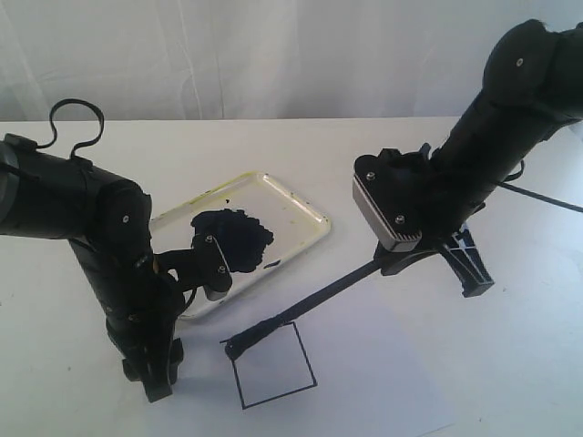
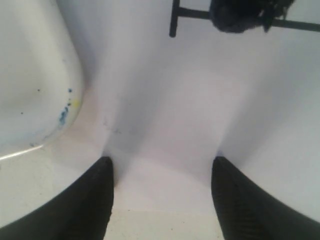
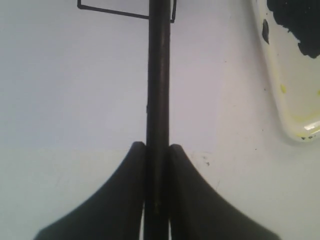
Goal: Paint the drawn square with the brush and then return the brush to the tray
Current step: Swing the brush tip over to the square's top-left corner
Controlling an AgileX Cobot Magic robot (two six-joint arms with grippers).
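Shows the drawn square [image 1: 273, 369] blank white at the near middle of the counter [image 1: 510, 364], just near of the tray [image 1: 314, 218]. Puts the dark tip of the brush [image 1: 319, 298] at its far-left corner, handle clamped in the right gripper [image 3: 157, 150]. Holds the left gripper [image 2: 162, 165] spread wide, empty, left of the square.

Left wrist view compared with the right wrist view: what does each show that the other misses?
Only the left wrist view shows the left pincer, open and empty, and the paint-soaked tip of the brush. Only the right wrist view shows the right pincer shut on the brush's shaft, plus the dark paint blob in the tray. Both share the white paper, part of the tray's rim and a bit of the drawn square.
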